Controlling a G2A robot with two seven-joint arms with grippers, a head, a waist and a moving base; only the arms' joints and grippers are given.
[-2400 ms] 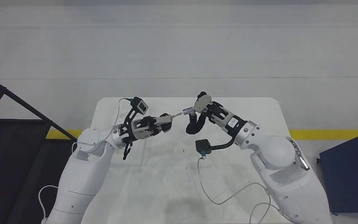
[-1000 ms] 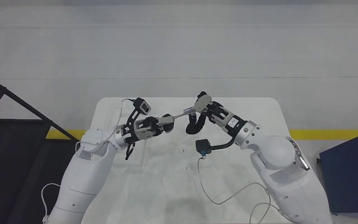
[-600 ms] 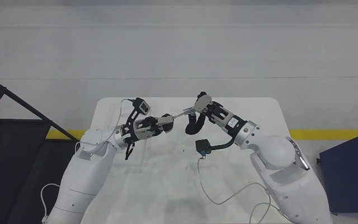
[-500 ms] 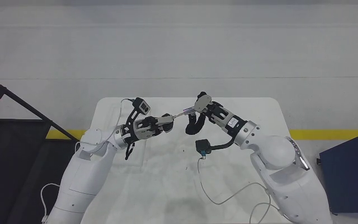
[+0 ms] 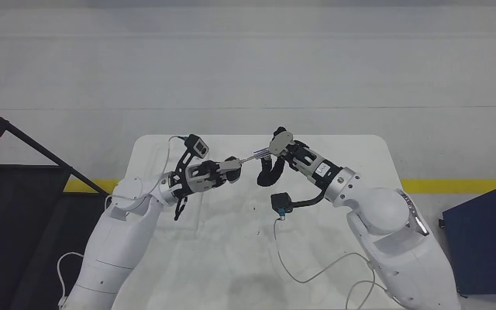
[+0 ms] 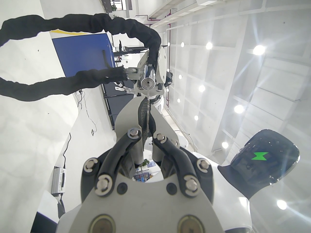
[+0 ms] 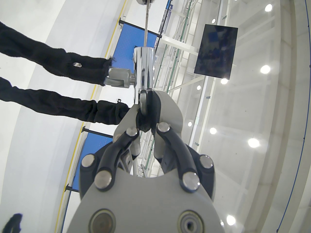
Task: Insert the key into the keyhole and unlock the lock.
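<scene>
From my station, the left gripper [image 5: 230, 166] is on the left side of the bench [image 5: 333, 240], raised above its far half and pointing right. It is clenched on the dark head of the key [image 6: 147, 99], whose thin metal blade sticks out to the right. The tip of the blade meets the round keyhole in the end face of the lock [image 7: 144, 62], a short shiny cylinder held up in the air between the two arms. I cannot tell how deep the blade sits.

One black fabric-covered cable end joins the lock at its side through a metal fitting; the other runs to the lock's rear end, at the right gripper's fingers. In the top view, the cable [image 5: 267, 175] hangs below the lock in a loop on the near side.

Just right of the lock, the right gripper [image 7: 146, 104] is closed tight on the lock's other end and points left toward the key. The two grippers face each other almost in a straight line, with key and lock between them.
</scene>
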